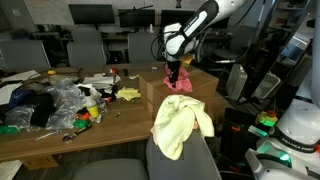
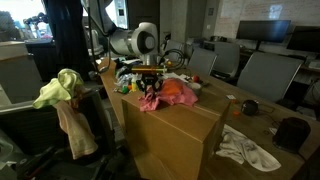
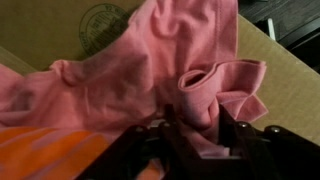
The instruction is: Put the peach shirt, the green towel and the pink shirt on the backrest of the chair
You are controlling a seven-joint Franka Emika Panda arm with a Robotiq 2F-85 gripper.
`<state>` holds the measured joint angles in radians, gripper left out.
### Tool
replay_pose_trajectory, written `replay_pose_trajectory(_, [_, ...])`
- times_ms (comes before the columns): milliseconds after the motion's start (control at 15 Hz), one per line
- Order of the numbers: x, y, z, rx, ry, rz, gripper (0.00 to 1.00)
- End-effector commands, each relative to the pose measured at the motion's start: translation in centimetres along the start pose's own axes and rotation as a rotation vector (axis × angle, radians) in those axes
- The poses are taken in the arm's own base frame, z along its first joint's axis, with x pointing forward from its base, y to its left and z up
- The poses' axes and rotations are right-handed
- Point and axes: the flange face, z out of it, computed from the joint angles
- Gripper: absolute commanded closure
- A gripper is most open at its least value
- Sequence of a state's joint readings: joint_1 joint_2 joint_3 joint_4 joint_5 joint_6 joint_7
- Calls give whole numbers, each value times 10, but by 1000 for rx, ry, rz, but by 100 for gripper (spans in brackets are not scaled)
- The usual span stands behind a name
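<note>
The pink shirt (image 3: 120,70) lies bunched on a cardboard box (image 2: 175,140), its orange patch toward one side; it shows in both exterior views (image 1: 179,83) (image 2: 153,98). My gripper (image 3: 198,125) points straight down onto it (image 1: 173,71) (image 2: 150,86), and its jaws are closing on a raised fold of the pink cloth. The green towel (image 1: 182,124) (image 2: 57,88) is draped over the backrest top of the grey chair (image 1: 186,166) (image 2: 35,140). Under it the peach shirt (image 2: 76,126) hangs down the backrest.
A wooden table (image 1: 40,140) carries plastic bags, toys and a small yellow scrap (image 1: 130,94). A white cloth (image 2: 246,148) and a dark cup lie on the table beyond the box. Grey office chairs (image 1: 86,46) (image 2: 266,72) line the far side.
</note>
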<state>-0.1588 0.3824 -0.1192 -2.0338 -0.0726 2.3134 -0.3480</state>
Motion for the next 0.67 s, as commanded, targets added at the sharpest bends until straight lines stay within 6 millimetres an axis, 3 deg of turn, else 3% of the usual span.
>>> replay_pose_trajectory(0, [-3,4,-5,-3,-25,-3,88])
replay_pose_trajectory(67, [-6,4,-8,-17,-29,6,97])
replay_pose_trajectory(133, [-11,3,-13,-25,-32,2,100])
replay_pose_trajectory(600, [-58,-17,-64,-226,-76,-31,97])
